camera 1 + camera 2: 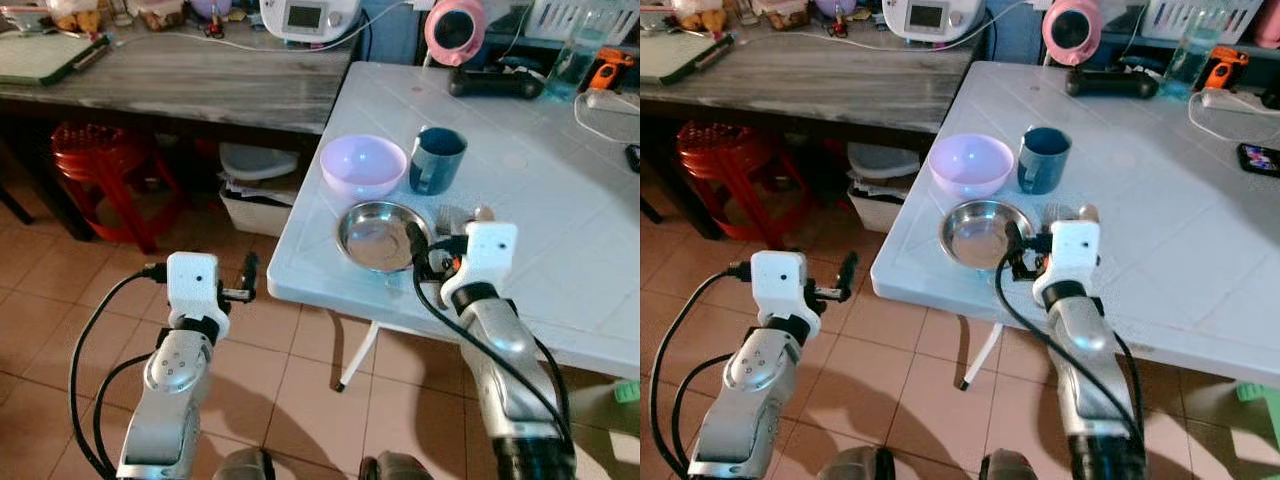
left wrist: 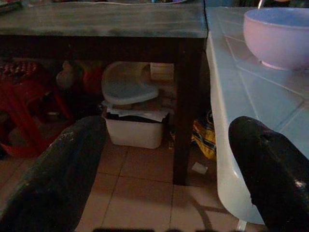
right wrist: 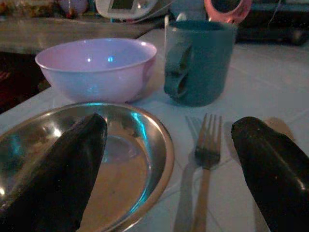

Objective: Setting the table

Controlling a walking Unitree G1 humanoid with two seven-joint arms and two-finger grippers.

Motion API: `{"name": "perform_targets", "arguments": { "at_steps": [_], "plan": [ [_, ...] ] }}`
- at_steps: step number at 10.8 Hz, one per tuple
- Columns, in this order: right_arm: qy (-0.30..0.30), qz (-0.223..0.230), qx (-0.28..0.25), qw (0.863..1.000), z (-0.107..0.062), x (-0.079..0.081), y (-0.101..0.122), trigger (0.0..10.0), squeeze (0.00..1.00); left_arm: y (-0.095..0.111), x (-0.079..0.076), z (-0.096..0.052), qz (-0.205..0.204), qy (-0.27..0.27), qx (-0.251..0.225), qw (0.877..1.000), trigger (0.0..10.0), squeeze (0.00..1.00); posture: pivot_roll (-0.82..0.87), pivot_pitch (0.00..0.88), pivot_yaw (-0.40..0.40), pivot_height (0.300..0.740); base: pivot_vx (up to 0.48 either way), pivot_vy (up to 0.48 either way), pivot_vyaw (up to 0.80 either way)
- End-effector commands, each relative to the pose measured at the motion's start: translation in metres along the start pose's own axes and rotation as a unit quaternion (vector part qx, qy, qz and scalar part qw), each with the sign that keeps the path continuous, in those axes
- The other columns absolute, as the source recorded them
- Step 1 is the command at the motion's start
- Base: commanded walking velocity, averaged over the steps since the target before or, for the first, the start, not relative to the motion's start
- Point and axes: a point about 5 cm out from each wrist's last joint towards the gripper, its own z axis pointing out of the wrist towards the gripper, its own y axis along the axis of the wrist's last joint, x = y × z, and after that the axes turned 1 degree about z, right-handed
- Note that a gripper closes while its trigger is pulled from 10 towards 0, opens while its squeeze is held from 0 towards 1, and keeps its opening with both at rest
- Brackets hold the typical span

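On the white table [image 1: 560, 200], the steel plate [image 1: 378, 236] and the pink bowl [image 1: 363, 165] behind it hold nothing; the blue mug's [image 1: 437, 158] inside is hidden. A fork [image 3: 206, 164] lies beside the plate, between the right gripper's [image 3: 169, 174] spread fingers. The left gripper [image 2: 164, 179] hangs open over the floor [image 1: 60, 290].

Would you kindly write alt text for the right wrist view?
The open right gripper hovers low over a white table, above a steel plate and a fork. Behind them stand a lilac bowl and a teal mug.
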Motion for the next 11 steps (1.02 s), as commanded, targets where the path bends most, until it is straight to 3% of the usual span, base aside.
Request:
{"name": "perform_targets", "arguments": {
  "at_steps": [1, 6, 7, 8, 9, 11],
  "plan": [
    [-0.002, 0.011, 0.009, 1.0, 0.003, -0.002, -0.001, 10.0, 0.0, 0.001, 0.002, -0.004, 0.004, -0.002, 0.002, 1.0, 10.0, 0.0, 0.0, 0.128, 0.047, 0.74, 0.0, 0.0, 0.0],
    [0.021, 0.044, 0.034, 0.998, 0.007, 0.01, -0.01, 10.0, 0.0, 0.003, 0.003, -0.005, 0.007, -0.003, 0.004, 1.0, 10.0, 0.0, 0.01, 0.138, 0.05, 0.74, 0.0, 0.0, 0.0],
    [0.027, 0.06, 0.044, 0.997, 0.006, 0.013, -0.013, 9.4, 0.0, 0.003, 0.003, -0.005, 0.007, -0.003, 0.005, 1.0, 10.0, 0.0, 0.01, 0.138, 0.049, 0.74, 0.0, 0.0, 0.0],
    [0.031, 0.06, 0.051, 0.996, 0.005, 0.015, -0.014, 7.3, 0.0, 0.003, 0.003, -0.004, 0.007, -0.004, 0.005, 1.0, 10.0, 0.0, 0.01, 0.137, 0.048, 0.74, 0.0, 0.0, 0.0],
    [0.03, 0.061, 0.059, 0.996, 0.005, 0.016, -0.016, 3.8, 0.0, 0.003, 0.002, -0.004, 0.006, -0.004, 0.005, 1.0, 10.0, 0.0, 0.01, 0.136, 0.046, 0.74, 0.0, 0.0, 0.0],
    [0.023, 0.073, 0.079, 0.994, 0.0, 0.016, -0.022, 3.0, 0.0, 0.003, 0.001, -0.003, 0.001, -0.011, 0.006, 1.0, 10.0, 0.0, 0.0, 0.135, 0.044, 0.74, 0.0, 0.0, 0.0]
  ]
}}
